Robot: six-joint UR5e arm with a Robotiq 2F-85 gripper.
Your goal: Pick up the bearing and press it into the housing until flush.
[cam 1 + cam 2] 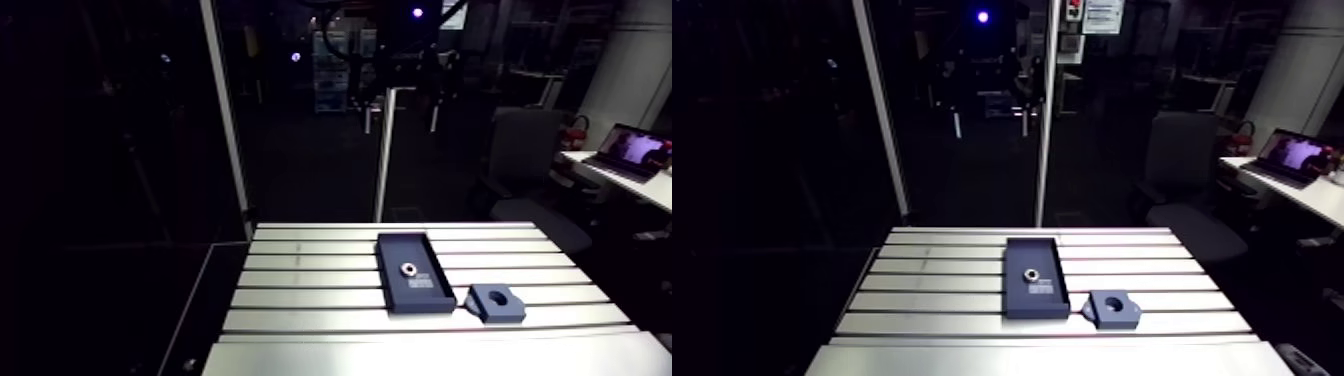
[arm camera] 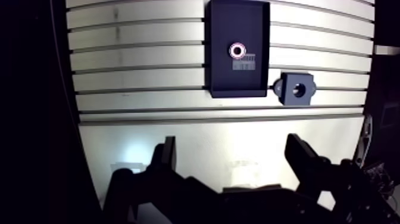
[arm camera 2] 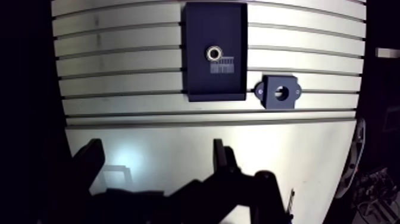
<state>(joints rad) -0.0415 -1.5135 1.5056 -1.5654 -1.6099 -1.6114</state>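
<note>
My gripper (image 2: 231,143) is hovering over the worktop (image 2: 131,77), fingers spread wide, holding nothing.
The bearing (image 2: 239,50) is lying in the dark tray (image 2: 225,24), well ahead of me; the housing (image 2: 287,96) is sitting just beside the tray, bore facing up.

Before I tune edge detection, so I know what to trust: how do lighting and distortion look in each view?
Arm view: table evenly lit, slots straight, bearing tiny. Wrist view: slots bow, glare patch on the table beside the silhouetted end effector, bearing ring clear.

Dark surroundings, glaring table (image 2: 149,77), curved edges
</note>
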